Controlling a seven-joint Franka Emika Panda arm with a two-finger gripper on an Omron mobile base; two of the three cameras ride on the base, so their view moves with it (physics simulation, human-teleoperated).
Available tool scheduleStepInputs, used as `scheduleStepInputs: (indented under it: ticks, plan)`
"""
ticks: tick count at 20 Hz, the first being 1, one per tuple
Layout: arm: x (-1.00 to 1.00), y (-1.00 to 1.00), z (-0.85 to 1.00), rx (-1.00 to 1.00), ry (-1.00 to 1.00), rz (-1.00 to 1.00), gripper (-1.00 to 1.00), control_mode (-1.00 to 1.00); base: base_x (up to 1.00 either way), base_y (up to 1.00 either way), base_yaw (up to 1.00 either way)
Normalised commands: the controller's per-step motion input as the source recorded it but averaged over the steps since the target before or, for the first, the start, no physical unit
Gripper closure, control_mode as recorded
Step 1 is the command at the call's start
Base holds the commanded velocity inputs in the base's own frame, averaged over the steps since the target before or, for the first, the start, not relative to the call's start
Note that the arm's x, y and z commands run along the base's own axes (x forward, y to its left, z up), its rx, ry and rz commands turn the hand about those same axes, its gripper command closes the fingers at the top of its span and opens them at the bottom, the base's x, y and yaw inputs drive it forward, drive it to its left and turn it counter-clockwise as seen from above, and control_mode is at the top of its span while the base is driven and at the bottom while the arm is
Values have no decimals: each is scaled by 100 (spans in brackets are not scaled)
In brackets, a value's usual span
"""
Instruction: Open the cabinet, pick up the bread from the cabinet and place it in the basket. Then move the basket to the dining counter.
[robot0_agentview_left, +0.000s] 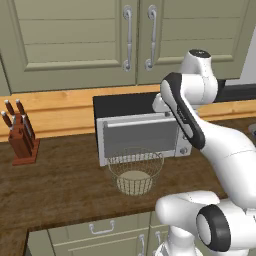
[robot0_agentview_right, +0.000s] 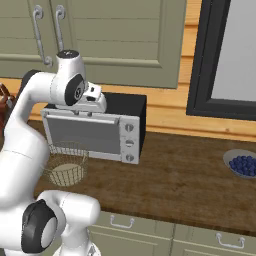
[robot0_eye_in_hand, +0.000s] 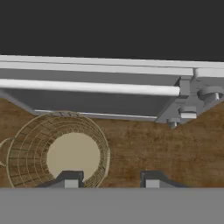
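Note:
The cabinet (robot0_agentview_left: 75, 40) fills the wall above the counter, and both sage-green doors are shut, with silver bar handles side by side at the middle (robot0_agentview_left: 128, 37). The bread is hidden. The cream wire basket (robot0_agentview_left: 135, 171) stands with nothing in it on the wood worktop, just in front of the toaster oven; it is also seen from above (robot0_eye_in_hand: 61, 153). My gripper (robot0_eye_in_hand: 109, 180) hangs over the front edge of the toaster oven, pointing down. Its fingertips stand apart and hold nothing. The dining counter is out of view.
A silver toaster oven (robot0_agentview_left: 140, 131) with a black top sits against the back wall, its door shut. A knife block (robot0_agentview_left: 21, 137) stands at the left. A bowl of blueberries (robot0_agentview_right: 243, 164) lies far right, below a dark window frame (robot0_agentview_right: 205, 60). Drawers (robot0_agentview_left: 102, 227) run under the worktop.

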Motion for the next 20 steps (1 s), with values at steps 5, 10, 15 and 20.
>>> scheduleStepInputs:
  ticks: [5,10,15,20]
  plan:
    - [-51,14,1,-1,-15,0,-100,-100,0,0,0]
    - [-38,62,40,0,-55,0,-100,-100,0,0,0]
    - [0,49,82,-1,-47,0,-100,-100,0,0,0]
    - [0,4,66,5,-12,0,-100,-100,0,0,0]
